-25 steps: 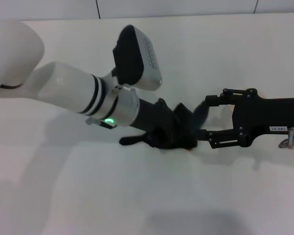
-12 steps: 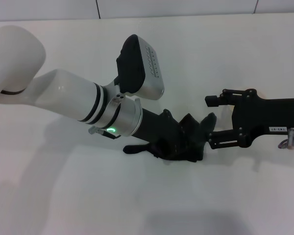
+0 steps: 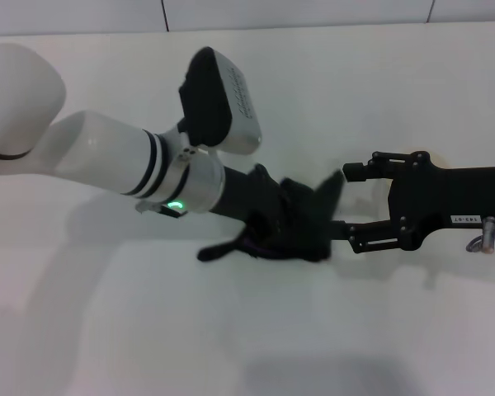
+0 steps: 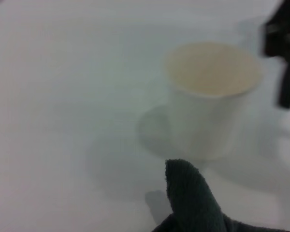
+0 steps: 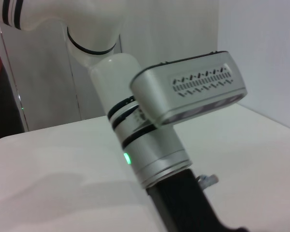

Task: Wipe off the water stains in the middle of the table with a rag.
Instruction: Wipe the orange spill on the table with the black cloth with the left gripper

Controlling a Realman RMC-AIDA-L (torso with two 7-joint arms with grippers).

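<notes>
The left gripper [image 3: 293,231] is clamping the rag [image 3: 301,223] bunched against the middle of the table [image 3: 355,330], the right gripper [image 3: 355,202] is waiting open just beside it, and that soft, light cloth looks best held by its bunched middle.

Left arm reaches in from the left, angled low toward centre; left gripper [image 3: 293,235] is down at the counter, clamped on dark cloth. Right arm enters level from the right; right gripper [image 3: 346,202] has fingers spread apart, tips just beside the left gripper.
</notes>
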